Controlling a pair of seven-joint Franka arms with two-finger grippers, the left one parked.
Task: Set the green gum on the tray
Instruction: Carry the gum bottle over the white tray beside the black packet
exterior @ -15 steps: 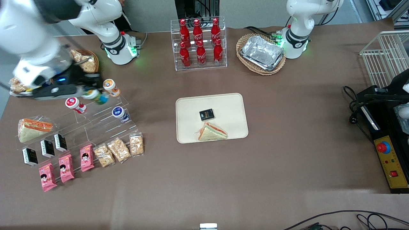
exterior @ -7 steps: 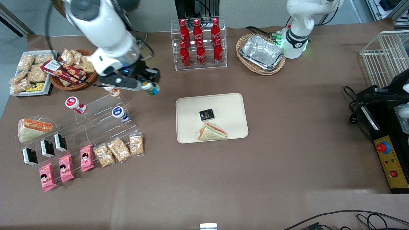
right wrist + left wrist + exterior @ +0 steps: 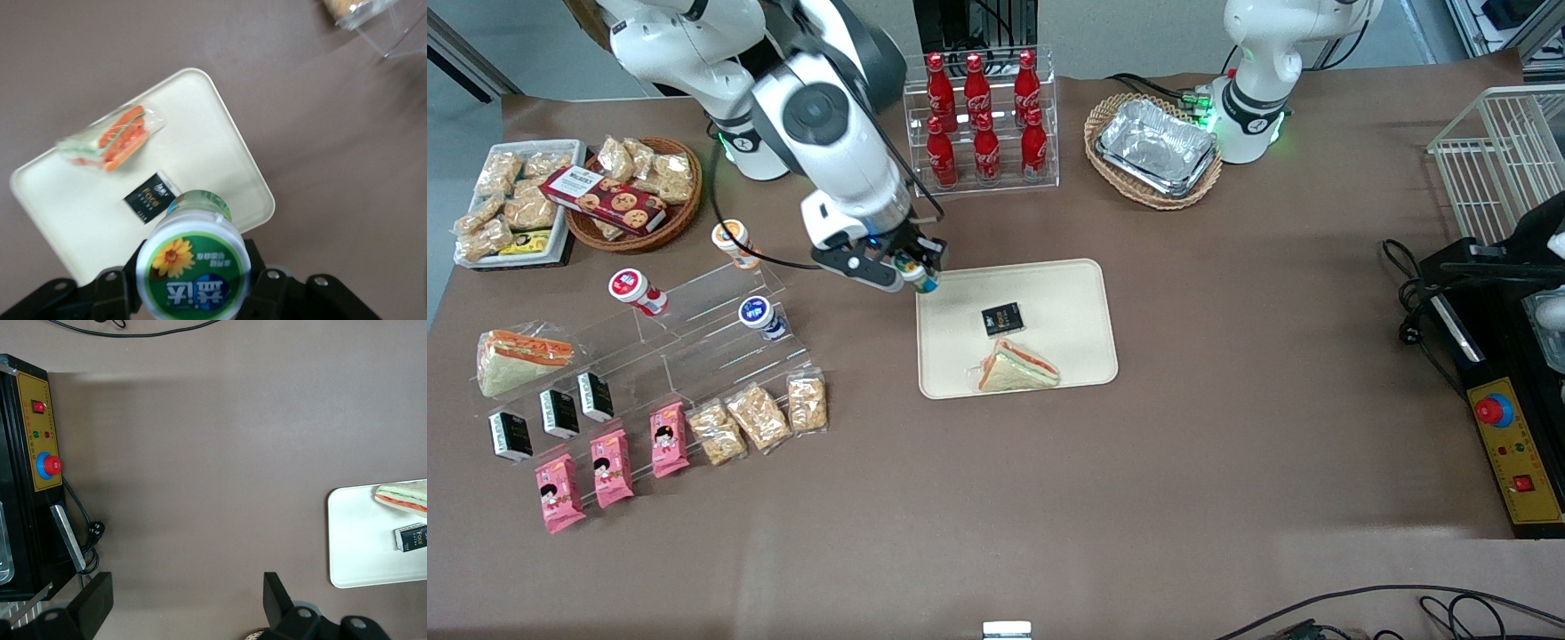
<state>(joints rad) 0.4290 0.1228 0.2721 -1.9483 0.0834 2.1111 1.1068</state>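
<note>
front view shows the pincer (image 3: 914, 269) clamped on the green gum (image 3: 919, 273), above the tray (image 3: 1067, 293) corner. carrying step; next, lower onto bare tray and release

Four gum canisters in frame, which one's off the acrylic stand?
The green gum: shut in the gripper, above the tray corner. The orange-lidded, red-lidded and blue-lidded canisters sit on the stand.

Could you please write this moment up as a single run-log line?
phase: carry | gripper: shut on green gum, above the tray corner nearest the stepped display | tray holds: sandwich, black packet | release: not yet
</note>
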